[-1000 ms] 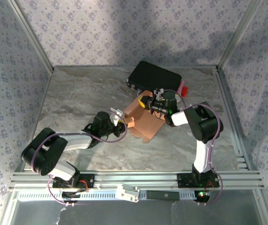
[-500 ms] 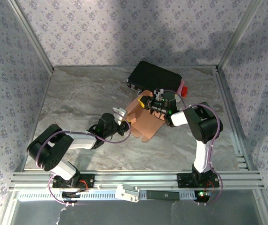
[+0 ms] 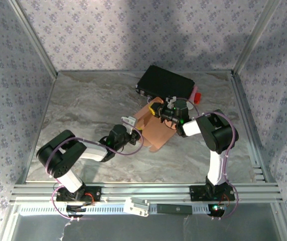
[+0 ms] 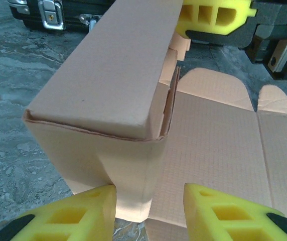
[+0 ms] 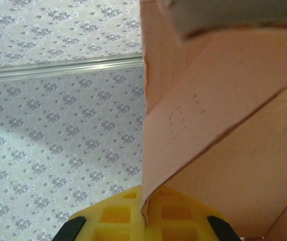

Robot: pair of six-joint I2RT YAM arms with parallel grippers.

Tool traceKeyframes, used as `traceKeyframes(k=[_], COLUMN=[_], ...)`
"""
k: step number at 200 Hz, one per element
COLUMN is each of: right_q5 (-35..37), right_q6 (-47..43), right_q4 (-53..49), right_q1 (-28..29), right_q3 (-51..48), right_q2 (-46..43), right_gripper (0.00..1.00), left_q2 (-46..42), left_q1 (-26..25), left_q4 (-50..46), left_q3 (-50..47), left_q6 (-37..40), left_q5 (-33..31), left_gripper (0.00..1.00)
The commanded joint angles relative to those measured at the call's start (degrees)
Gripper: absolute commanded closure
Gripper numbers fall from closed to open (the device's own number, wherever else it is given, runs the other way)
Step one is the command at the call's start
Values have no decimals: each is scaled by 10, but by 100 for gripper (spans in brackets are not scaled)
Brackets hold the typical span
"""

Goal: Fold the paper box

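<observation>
Paper box (image 4: 108,90) — just ahead of left tool (image 4: 150,195); right tool (image 3: 160,111) pinches it.

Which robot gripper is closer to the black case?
The right gripper. It sits just in front of the black case, pinching the paper box. The left gripper is farther away, at the box's near left edge.

The left arm (image 3: 73,153) and the right arm (image 3: 216,145) are both made of rounded black joint housings linked by white tubular segments. A thin purple cable (image 3: 135,149) loops loosely along each arm's links. Each base (image 3: 78,193) is a black block with red wiring at its foot, and a small green light (image 3: 214,207) glows on the right one. The fingers (image 4: 224,213) are bright yellow moulded pads with rectangular hollows, backed in black
</observation>
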Motion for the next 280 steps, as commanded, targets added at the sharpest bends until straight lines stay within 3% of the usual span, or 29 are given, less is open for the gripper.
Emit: traceKeyframes(k=[1,121,228,280], right_q5=[6,35,41,59], right_q6=[15,16,28,29], right_q4=[9,49,49,42], right_q1=[8,21,33,40], right_q3=[-10,-42,-41,-54], right_q2=[1,1,7,-1], right_gripper=[100,100,100,100], left_q2=[10,78,100,93], left_q1=[-10,-33,-33,-44], left_q4=[47,103,88,31], left_q3=[-4,13,50,76], left_q6=[-18,-65,-61,-75], left_q5=[-50,-152,-161,-222], left_gripper=[59,62,79,87])
